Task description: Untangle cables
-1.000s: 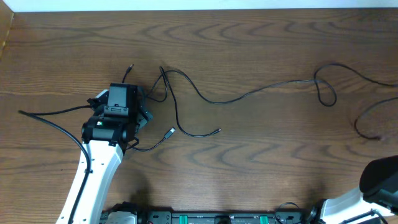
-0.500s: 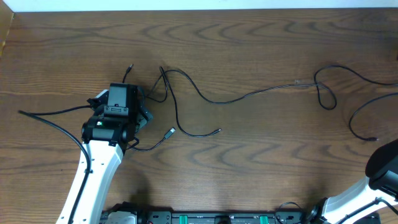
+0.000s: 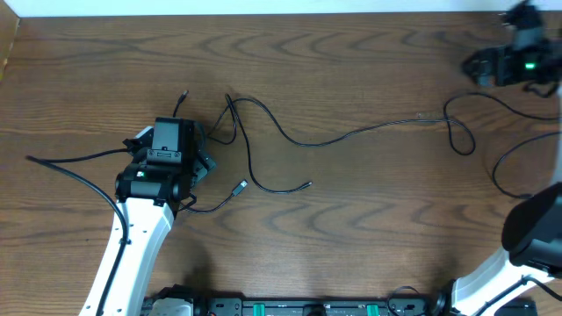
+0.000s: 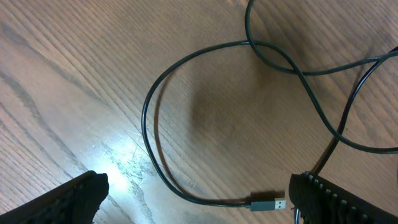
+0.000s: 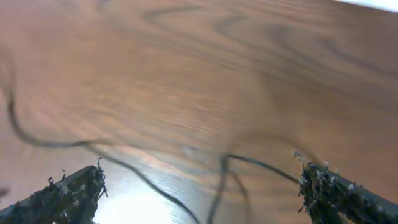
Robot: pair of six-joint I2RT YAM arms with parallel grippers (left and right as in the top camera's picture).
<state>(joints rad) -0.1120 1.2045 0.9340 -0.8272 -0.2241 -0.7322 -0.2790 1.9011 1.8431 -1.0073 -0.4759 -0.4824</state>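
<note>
Thin black cables lie on the wooden table. A knot of them (image 3: 232,116) sits just right of my left gripper (image 3: 176,140), which hangs open over the wood. One long strand (image 3: 351,133) runs right to a small loop (image 3: 460,133). A short cable ends in a USB plug (image 3: 241,186). In the left wrist view that plug (image 4: 268,203) lies between the spread fingertips of the left gripper (image 4: 199,202), untouched, below a curved loop (image 4: 147,112). My right gripper (image 3: 474,65) is blurred at the far right, open. Its wrist view shows the right gripper (image 5: 202,190) above blurred strands (image 5: 222,180), holding nothing.
Another black cable (image 3: 505,167) curves near the right edge. The left arm's own thick black wire (image 3: 70,167) trails to the left. The right arm's base (image 3: 527,237) stands at the lower right. A pale strip runs along the table's far edge (image 3: 263,7).
My right gripper has opened and swung down into view at the far right. The cable and loop at the right have shifted slightly. The left arm has stayed still.
</note>
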